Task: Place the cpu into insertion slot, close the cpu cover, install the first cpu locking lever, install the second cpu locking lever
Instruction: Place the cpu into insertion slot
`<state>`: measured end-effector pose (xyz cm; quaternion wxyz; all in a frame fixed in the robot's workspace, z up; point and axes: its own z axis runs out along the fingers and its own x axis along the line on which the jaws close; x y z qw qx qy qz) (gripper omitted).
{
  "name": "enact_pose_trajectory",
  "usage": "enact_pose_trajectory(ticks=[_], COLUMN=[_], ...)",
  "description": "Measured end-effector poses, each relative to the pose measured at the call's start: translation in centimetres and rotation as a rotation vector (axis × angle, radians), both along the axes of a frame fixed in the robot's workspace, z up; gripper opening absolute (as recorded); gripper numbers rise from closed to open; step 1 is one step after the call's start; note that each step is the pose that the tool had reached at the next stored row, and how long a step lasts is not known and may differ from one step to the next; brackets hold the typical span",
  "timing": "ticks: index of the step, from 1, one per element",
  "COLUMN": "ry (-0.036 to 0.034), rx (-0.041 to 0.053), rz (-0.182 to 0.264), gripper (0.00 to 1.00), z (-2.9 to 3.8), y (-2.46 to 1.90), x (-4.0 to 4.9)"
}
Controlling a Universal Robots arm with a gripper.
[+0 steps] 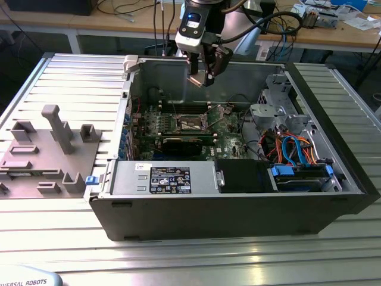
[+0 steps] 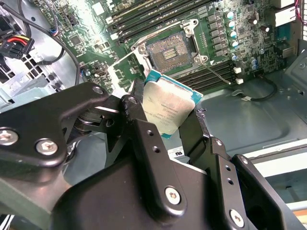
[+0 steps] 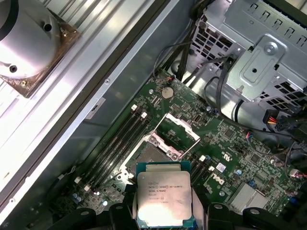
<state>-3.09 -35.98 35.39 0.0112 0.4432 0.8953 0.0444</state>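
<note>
My gripper (image 1: 202, 76) hangs above the open computer case, shut on the cpu (image 2: 169, 106), a small square chip with a silver-grey top; the cpu (image 3: 164, 197) sits face up between the two black fingers. Below it on the green board lies the insertion slot (image 2: 170, 52), its dark centre bare. The cpu partly covers the insertion slot (image 3: 146, 154) in the first wrist view. The cpu cover (image 3: 178, 130), a thin metal frame, stands tilted up beside the slot. In the exterior view the insertion slot (image 1: 191, 124) is below and slightly nearer than the gripper.
Long black memory slots (image 2: 158, 17) flank the socket. A metal drive cage (image 3: 268, 52) and bundled cables (image 1: 292, 146) fill the exterior view's right of the case. The power supply (image 1: 164, 179) lines the near wall. A grey fixture (image 1: 47, 149) sits on the table at the exterior view's left.
</note>
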Motion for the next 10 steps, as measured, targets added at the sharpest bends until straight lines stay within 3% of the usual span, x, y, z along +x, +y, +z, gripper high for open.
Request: enact_pose_trajectory(ticks=[10], ry=[0.0000], rx=[0.0000], rz=[-0.014], gripper=[0.54], z=[0.00], y=[0.00], x=[0.00])
